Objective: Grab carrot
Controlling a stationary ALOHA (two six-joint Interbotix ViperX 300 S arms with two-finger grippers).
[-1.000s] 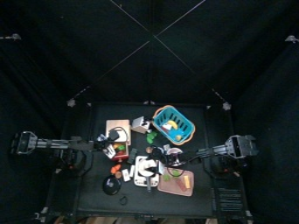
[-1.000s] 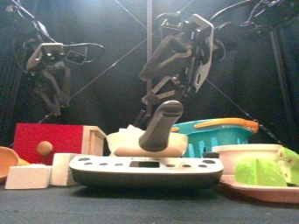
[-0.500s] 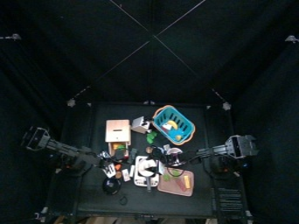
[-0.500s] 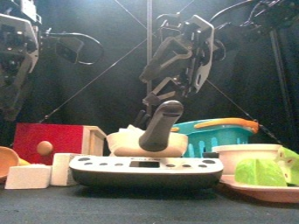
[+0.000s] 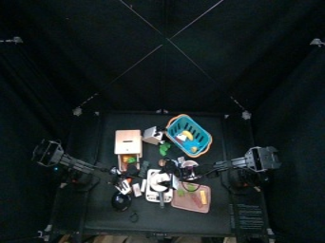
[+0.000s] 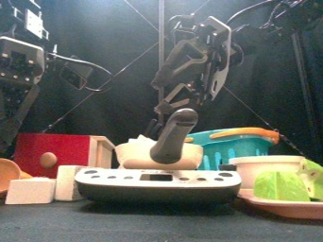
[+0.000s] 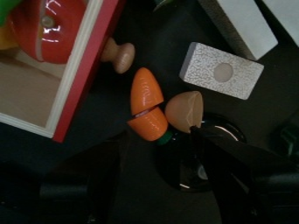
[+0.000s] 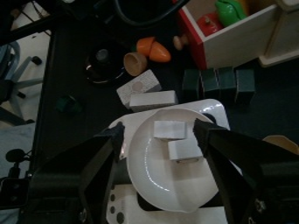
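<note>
The orange carrot (image 7: 145, 115) lies on the black table beside a tan wooden knob (image 7: 184, 108) and close to the red-edged wooden box (image 7: 65, 83). In the left wrist view my left gripper (image 7: 152, 166) hovers over the carrot, open, its dark jaws on either side and nothing between them. The right wrist view shows the carrot (image 8: 153, 48) farther off. My right gripper (image 8: 170, 162) stands open above a white plate (image 8: 152, 171) that carries white blocks. In the top view the left gripper (image 5: 116, 175) is at the table's front left and the right gripper (image 5: 178, 170) is near the middle.
A blue basket (image 5: 191, 134) stands at the back right, and the wooden box (image 5: 127, 140) at the back left. A white flat device (image 6: 158, 183) sits near the middle of the table. A dish with green pieces (image 6: 285, 185) is at the front right. White blocks (image 7: 222, 70) lie near the carrot.
The left arm has swung toward the table's front left and come nearer the front camera. The right arm has not moved.
</note>
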